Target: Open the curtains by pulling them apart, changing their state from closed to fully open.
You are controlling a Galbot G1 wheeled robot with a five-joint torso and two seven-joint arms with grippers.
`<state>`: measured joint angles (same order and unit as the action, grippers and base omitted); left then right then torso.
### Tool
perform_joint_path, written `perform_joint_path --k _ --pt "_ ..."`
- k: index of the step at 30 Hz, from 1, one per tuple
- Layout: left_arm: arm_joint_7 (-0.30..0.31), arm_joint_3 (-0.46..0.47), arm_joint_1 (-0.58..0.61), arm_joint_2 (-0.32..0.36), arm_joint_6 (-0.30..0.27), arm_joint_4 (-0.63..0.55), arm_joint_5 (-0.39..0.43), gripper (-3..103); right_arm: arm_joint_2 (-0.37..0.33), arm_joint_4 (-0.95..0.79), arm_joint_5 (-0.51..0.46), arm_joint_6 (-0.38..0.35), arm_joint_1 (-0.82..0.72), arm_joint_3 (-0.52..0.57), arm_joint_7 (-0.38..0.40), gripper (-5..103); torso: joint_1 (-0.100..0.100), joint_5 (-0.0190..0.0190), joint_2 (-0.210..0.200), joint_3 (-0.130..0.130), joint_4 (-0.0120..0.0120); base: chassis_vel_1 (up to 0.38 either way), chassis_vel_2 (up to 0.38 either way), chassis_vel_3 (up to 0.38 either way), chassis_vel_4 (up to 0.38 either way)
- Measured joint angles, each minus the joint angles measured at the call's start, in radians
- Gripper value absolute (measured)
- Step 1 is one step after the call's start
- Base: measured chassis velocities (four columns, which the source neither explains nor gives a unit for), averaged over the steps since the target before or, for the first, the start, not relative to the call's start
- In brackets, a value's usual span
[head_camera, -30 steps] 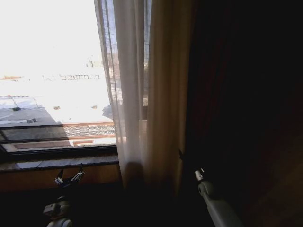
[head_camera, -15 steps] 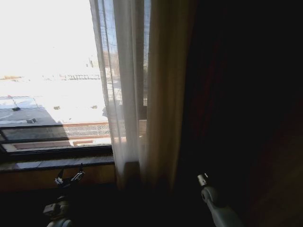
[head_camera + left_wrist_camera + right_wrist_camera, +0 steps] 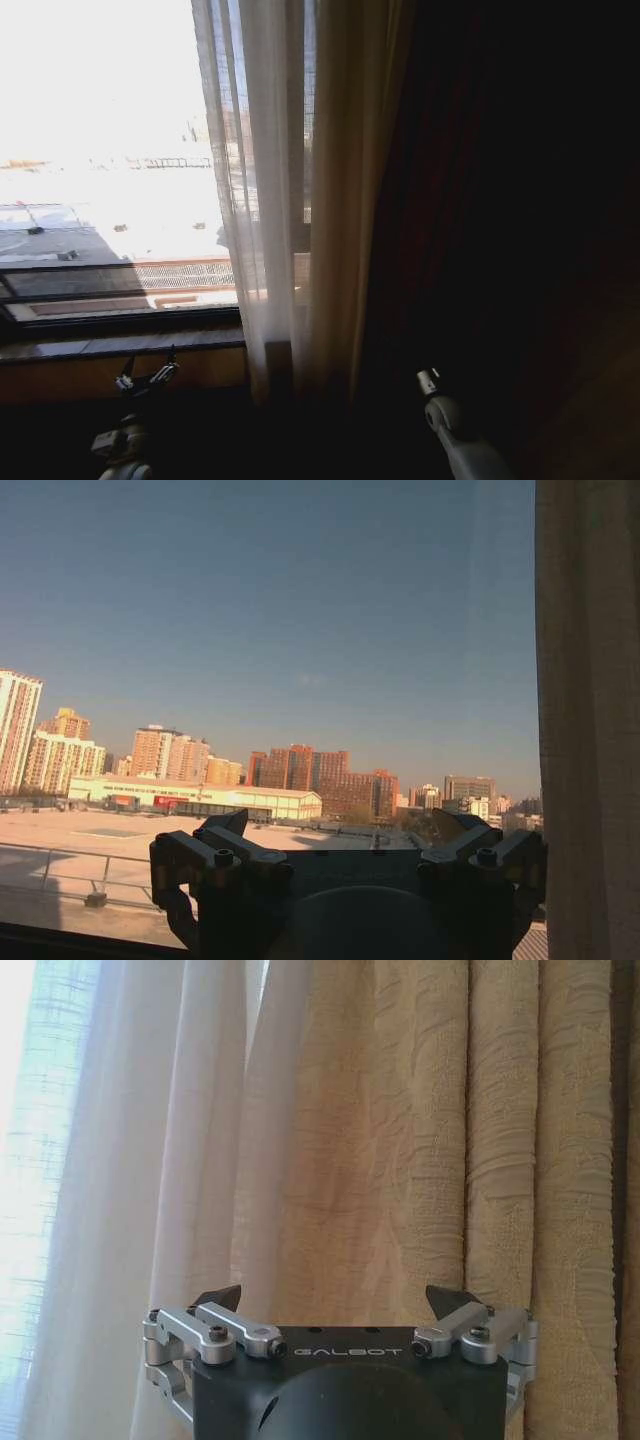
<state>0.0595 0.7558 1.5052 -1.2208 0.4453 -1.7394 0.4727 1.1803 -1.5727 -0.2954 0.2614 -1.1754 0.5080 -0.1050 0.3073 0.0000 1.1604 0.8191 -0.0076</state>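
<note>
"GALBOT" is printed on the right gripper (image 3: 340, 1305), which is spread open facing the curtains (image 3: 200, 1160): sheer, pleated white fabric. The left gripper (image 3: 345, 830) is open near the window (image 3: 100, 150).

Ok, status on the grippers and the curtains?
Left gripper open, low by the sill. Right gripper open, facing fabric, holding nothing. Sheer cream-white pleated curtains bunched right; left glass uncovered.

The sheer cream-white pleated curtains (image 3: 262, 200) are cut off by the top edge. Right of them, the heavy tan textured drape (image 3: 345, 200) fades into darkness where nothing can be made out.
</note>
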Motion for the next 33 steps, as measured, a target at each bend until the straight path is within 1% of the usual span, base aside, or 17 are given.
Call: perform_joint_path --k 4,9,15,17,25,27,31,33 --pt "0.0 0.0 0.0 0.0 0.0 0.0 0.0 100 0.001 0.0 0.001 0.0 0.001 -0.001 -0.005 100 0.0 0.0 0.0 0.0 0.0 0.208 0.027 -0.198 -0.039" --pt "0.0 0.0 0.0 0.0 0.0 0.0 0.0 100 0.004 0.004 0.007 0.0 0.003 -0.004 -0.014 100 -0.001 -0.0001 0.0 0.0 0.0001 0.312 0.076 -0.314 -0.077" --pt "0.0 0.0 0.0 0.0 0.0 0.0 0.0 100 0.006 0.006 0.02 -0.009 0.01 -0.008 -0.02 100 -0.001 -0.0001 0.0 0.0 0.0003 0.367 0.173 -0.363 -0.199" --pt "0.0 0.0 0.0 0.0 0.0 0.0 0.0 100 0.006 0.007 0.024 -0.016 0.014 -0.009 -0.02 100 -0.001 0.0003 0.0 0.0 0.0 0.324 0.285 -0.314 -0.286" --pt "0.0 0.0 0.0 0.0 0.0 0.0 0.0 100 0.007 0.013 0.03 -0.023 0.022 -0.01 -0.02 100 0.0 -0.0004 0.0 0.0 0.0 0.321 0.342 -0.337 -0.361" --pt "0.0 0.0 0.0 0.0 0.0 0.0 0.0 100 0.008 0.017 0.03 -0.023 0.023 -0.01 -0.026 100 0.0 0.0005 0.0 0.0 0.0003 0.321 0.425 -0.324 -0.39" --pt "0.0 0.0 0.0 0.0 0.0 0.0 0.0 100 0.009 0.02 0.03 -0.023 0.024 -0.011 -0.027 100 0.0 -0.0004 0.0 0.0 0.0004 0.265 0.313 -0.277 -0.293" --pt "0.0 0.0 0.0 0.0 0.0 0.0 0.0 100 0.011 0.031 0.031 -0.007 0.033 -0.014 -0.019 100 0.0 -0.0007 0.0 0.0 0.0003 0.124 0.095 -0.117 -0.133"
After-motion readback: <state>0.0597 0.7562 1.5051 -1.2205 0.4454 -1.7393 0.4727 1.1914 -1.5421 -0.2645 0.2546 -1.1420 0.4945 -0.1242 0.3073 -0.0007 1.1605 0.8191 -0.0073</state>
